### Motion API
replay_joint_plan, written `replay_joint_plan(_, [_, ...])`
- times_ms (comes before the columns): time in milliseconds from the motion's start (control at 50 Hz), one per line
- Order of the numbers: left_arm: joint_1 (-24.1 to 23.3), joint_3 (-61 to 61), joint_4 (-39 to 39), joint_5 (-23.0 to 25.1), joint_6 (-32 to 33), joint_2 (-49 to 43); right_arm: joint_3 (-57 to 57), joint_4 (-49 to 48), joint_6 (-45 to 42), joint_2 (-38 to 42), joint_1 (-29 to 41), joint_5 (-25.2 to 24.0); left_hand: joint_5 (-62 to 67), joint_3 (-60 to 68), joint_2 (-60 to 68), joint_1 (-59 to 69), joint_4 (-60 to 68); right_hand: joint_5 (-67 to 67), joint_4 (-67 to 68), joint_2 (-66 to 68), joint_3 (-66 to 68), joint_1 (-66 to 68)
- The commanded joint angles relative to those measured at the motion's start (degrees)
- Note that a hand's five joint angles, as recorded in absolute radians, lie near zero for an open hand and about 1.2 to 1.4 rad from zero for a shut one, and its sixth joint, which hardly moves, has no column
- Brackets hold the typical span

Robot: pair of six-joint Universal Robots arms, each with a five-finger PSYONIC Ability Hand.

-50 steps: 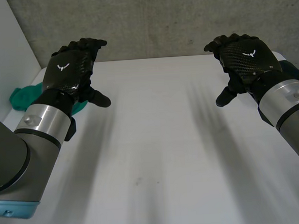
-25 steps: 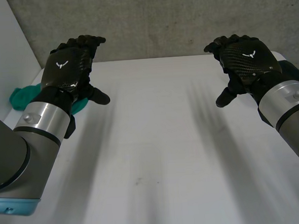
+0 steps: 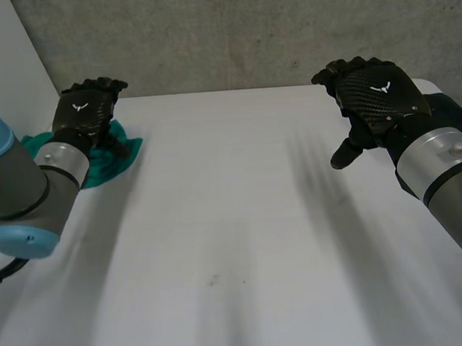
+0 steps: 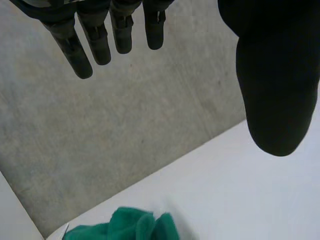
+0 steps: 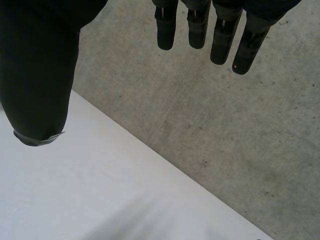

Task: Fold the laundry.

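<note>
White table point(image 3: 243, 235) spreads wide, and at its far left corner sits the green cloth point(image 3: 109, 161), bunched in a heap. The left hand point(image 3: 84, 113) hovers right over it, fingers straight, thumb spread well apart, gripping nothing. Over at the far right, the right hand point(image 3: 375, 93) hangs above the table, fingers likewise spread, holding nothing.

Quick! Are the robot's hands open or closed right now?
Left hand: open, holding nothing, near the green cloth.
Right hand: open, holding nothing, over the table.
</note>
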Motion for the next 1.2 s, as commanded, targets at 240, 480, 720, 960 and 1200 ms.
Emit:
replay_joint_plan(240, [13.4,25.4,0.4,5.5,14.0,-28.9,0.0,0.0,-0.1,1.5,-0.1,-0.2,0.8,1.6,1.7,1.7,1.8,-3.8,-3.1,-2.5,-2.0,-1.6])
replay_joint_plan(480, [15.3,31.2,0.5,5.1,14.9,-35.0,-0.1,-0.1,-0.7,3.4,-0.1,-0.2,58.0,58.8,58.9,58.8,59.0,-3.8,-3.1,-2.5,-2.0,-1.6])
replay_joint_plan(720, [5.2,14.2,6.6,-1.1,14.5,-13.8,-0.5,0.0,-2.1,3.4,-0.1,-0.1,67.4,68.2,68.3,68.3,68.4,-3.8,-3.1,-2.5,-2.0,-1.6])
replay_joint_plan(960, [-18.8,-6.8,3.2,-0.7,-3.9,5.5,-2.7,0.5,-1.9,3.1,-1.4,0.6,67.4,68.2,68.3,68.3,68.4,-3.8,-3.1,-2.5,-2.0,-1.6])
replay_joint_plan(1200, [-26.9,-4.1,-2.3,-0.8,-2.8,0.3,-3.9,2.9,-3.6,3.8,-3.1,-0.1,-2.6,-1.8,-1.7,-1.7,-1.6,-3.8,-3.1,-2.5,-2.0,-1.6])
